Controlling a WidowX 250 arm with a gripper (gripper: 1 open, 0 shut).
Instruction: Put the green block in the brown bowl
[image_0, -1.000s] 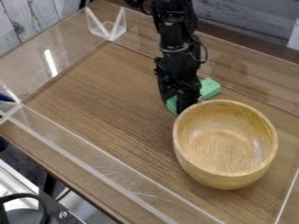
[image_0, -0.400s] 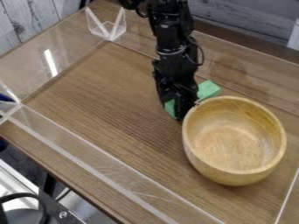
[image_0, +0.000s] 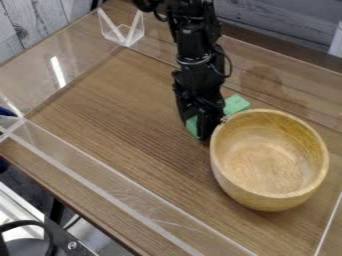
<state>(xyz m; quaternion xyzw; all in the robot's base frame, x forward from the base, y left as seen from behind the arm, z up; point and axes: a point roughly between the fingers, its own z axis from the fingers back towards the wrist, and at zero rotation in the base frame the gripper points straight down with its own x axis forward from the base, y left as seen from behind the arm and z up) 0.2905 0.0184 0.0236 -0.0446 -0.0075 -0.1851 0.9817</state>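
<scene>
The robot arm stands over the middle of the wooden desk (image_0: 107, 110), with its hand (image_0: 198, 118) pointing straight down. The fingers are clenched on the green block (image_0: 230, 108), which shows as a bright green piece at the right side of the hand and a little under it. The block seems to be low, at the desk surface or just above it; from this view I cannot tell whether it is lifted already.

The brown bowl (image_0: 270, 160) is just beside the hand, toward the front right, and its near rim is very close to the block, maybe touching it. The bowl is upright and has nothing inside. A low clear wall (image_0: 80, 180) goes around the desk.

I think the step in hand is to bring the held block up and over the rim. To do it well, the hand should first go straight up until the block is clearly higher than the thick rim, because a sideways move at this height would push against the bowl and slide it on the smooth wood. After that, the hand can move over the centre of the bowl, come down a little, and only then let go, so that the block does not bounce out. The grip covers only one part of the block, so a slow move is safer.
</scene>
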